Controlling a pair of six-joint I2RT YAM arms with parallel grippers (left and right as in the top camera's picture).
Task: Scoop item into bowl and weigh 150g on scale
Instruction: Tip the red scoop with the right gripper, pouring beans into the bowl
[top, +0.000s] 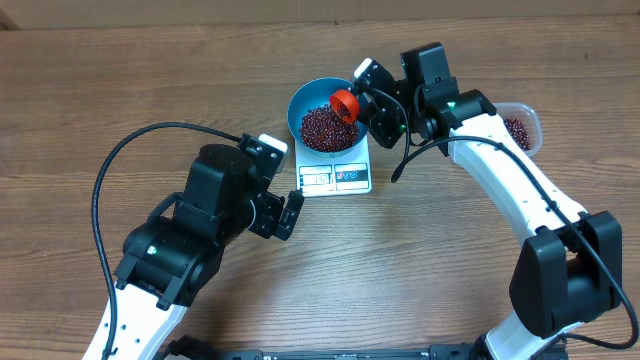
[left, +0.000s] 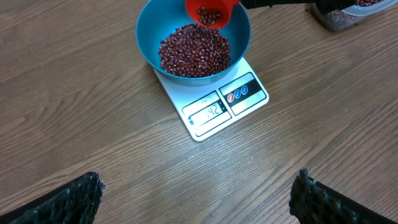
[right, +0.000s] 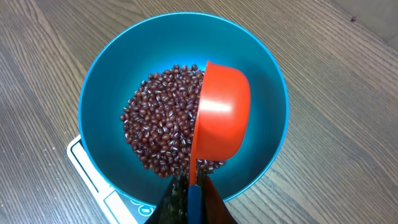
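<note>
Pinching the handle of a red scoop (right: 221, 118), the right pincer (right: 189, 193) holds it tilted above the blue bowl (top: 297, 105). The bowl sits on the white scale (top: 335, 178) mid-surface (top: 120, 80). Dark red beans (top: 322, 128) are heaped in the bowl, and a few lie in the scoop. The left pincer (left: 196, 190) hangs spread, near and left of the scale. A clear container (top: 530, 112) of beans stands far right.
</note>
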